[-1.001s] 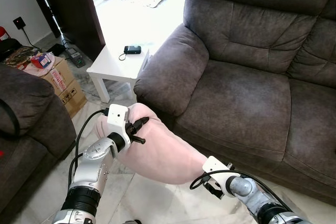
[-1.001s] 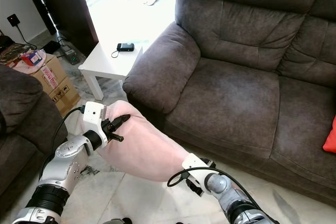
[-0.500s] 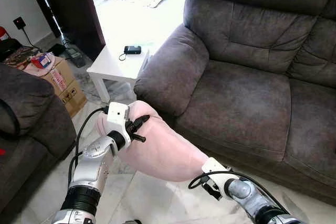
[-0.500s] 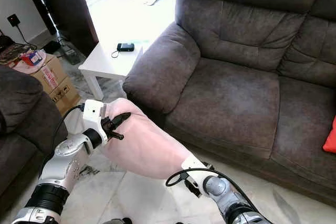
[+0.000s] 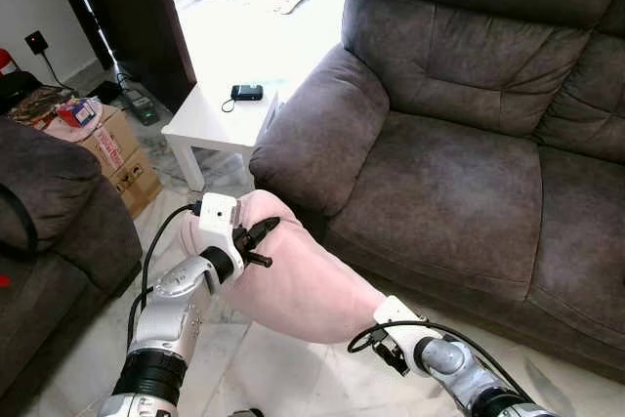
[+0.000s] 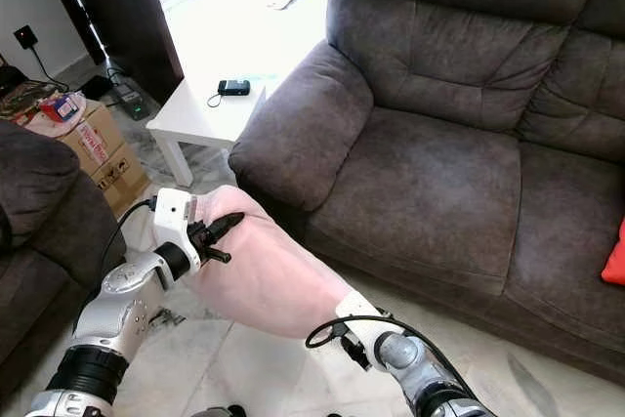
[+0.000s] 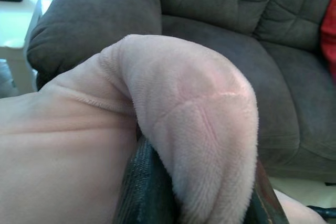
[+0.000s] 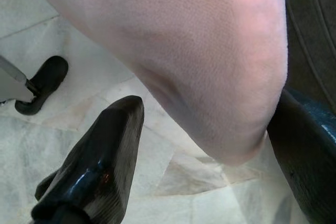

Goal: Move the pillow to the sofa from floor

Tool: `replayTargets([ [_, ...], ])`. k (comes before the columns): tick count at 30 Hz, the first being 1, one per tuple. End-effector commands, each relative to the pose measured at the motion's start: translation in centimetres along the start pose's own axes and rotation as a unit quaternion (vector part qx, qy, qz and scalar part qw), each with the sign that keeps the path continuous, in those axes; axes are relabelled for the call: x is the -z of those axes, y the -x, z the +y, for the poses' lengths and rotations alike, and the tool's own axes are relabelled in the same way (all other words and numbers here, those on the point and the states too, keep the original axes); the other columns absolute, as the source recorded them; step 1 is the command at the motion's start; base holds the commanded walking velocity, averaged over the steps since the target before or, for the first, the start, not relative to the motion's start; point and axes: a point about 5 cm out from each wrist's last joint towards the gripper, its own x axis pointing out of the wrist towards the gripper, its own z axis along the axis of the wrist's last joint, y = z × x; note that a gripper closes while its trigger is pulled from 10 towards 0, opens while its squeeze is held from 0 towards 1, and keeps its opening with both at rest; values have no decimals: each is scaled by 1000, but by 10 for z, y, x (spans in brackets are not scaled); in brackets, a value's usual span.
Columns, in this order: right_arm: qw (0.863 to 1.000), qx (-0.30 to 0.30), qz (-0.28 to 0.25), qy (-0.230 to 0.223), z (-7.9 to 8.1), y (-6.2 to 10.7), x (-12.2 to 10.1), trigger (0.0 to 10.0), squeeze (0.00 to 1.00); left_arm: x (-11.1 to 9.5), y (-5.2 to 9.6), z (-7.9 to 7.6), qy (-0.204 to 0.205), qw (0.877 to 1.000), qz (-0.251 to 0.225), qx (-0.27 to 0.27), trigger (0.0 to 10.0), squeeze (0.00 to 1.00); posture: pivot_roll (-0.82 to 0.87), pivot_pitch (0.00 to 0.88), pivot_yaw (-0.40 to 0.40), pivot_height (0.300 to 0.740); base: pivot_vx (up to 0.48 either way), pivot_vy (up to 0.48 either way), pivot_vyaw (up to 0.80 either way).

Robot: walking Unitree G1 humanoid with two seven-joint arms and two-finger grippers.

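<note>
The pink plush pillow [image 5: 303,275] hangs above the tiled floor just in front of the dark grey sofa [image 5: 449,173], below its armrest. My left gripper [image 5: 262,241] is shut on a fold at the pillow's upper left end; the left wrist view shows that fold [image 7: 199,114] pinched between the two black fingers [image 7: 142,182]. My right gripper [image 8: 210,114] is at the pillow's lower right corner. Its fingers [image 8: 105,150] stand wide apart around that corner, with a gap on one side.
A white side table [image 5: 220,119] with a small black device [image 5: 246,93] stands beside the armrest. A cardboard box [image 5: 117,148] and another dark sofa [image 5: 49,212] are at the left. A red cushion [image 6: 615,256] lies on the sofa's right end.
My right wrist has slid a little to the left under the pillow's lower end. The pillow and my left gripper are almost where they were.
</note>
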Motion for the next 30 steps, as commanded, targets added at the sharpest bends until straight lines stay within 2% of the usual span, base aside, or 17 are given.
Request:
replayTargets([
  [1,1000,-5,4,-19,5,0,5,10000,0,-24,-2,-5,-4,998,-54,24,10000,0,98,133,-3,740,0,0,0],
  [22,999,38,17,-33,-1,1,10,10000,0,-31,0,-13,18,996,-63,67,10000,0,104,121,-3,740,0,0,0],
  [23,998,38,13,-41,0,1,9,0,0,-30,0,-13,19,996,-62,67,10000,0,105,122,-4,740,0,0,0],
  [30,998,38,1,-44,0,0,4,0,0,-28,1,-11,20,996,-58,66,10000,0,109,115,1,740,0,0,0],
])
